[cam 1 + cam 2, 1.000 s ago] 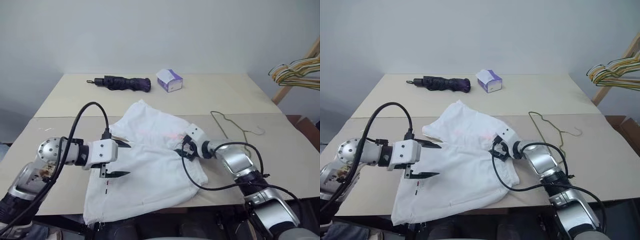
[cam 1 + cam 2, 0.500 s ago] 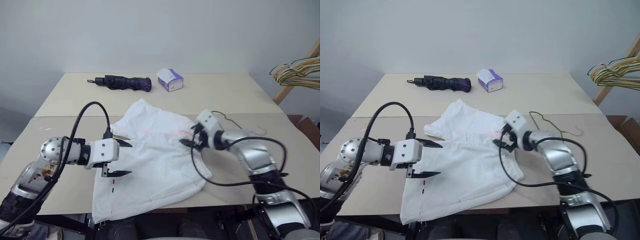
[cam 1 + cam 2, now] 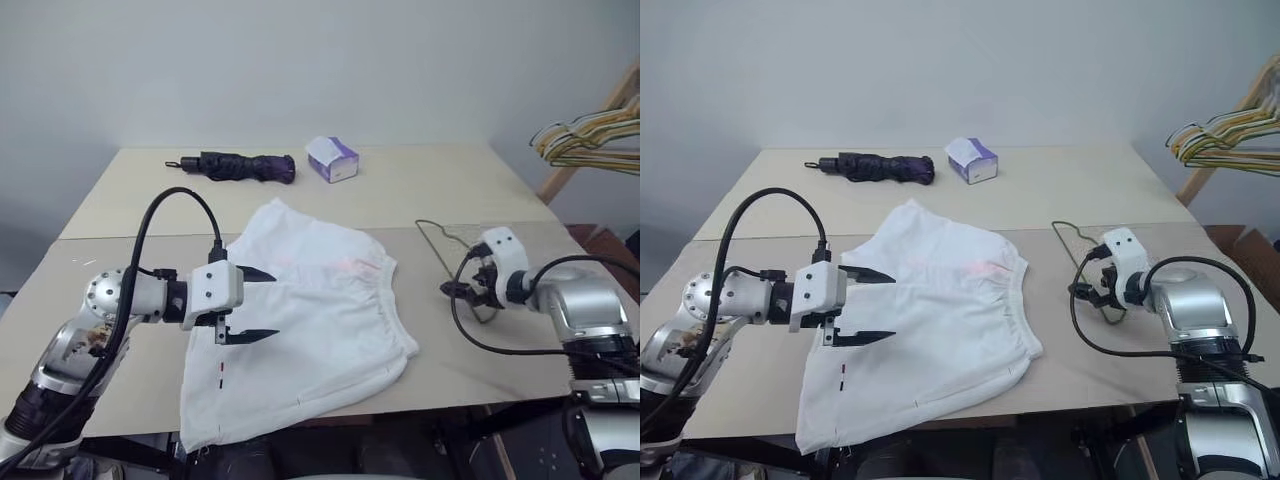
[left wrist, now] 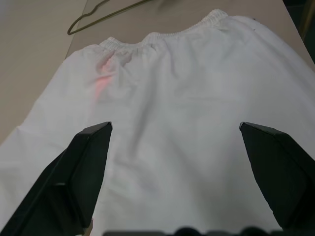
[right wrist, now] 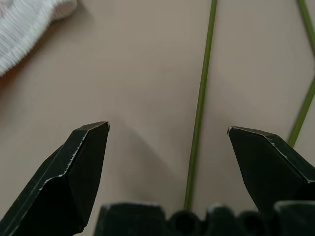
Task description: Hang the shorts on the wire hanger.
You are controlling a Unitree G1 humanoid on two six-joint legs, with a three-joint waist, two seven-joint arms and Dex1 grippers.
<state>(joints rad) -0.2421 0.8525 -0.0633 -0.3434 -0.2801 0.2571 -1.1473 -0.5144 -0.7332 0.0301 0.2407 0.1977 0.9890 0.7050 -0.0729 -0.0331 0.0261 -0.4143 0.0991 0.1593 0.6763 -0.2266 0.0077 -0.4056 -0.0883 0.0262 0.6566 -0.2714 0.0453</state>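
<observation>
Moved: right gripper (image 3: 462,290) has swung off the shorts (image 3: 310,320) and out to the wire hanger (image 3: 452,240); left gripper (image 3: 252,305) barely shifts.
Right fingers: spread wide, empty; one wire of the hanger runs between the fingertips (image 5: 88,147), just below them on the table (image 3: 400,190).
Left fingers: wide apart, holding nothing, hovering over the shorts' left leg.
Shorts: flat on the table's near half, waistband toward the hanger, one hem over the near edge.
Hanger: lying flat just right of the waistband, not touching it.
Handling: hanger thin, stiff, light, likely skates on the board; I'd pinch a straight arm. Shorts limp; grab at the elastic waistband.
</observation>
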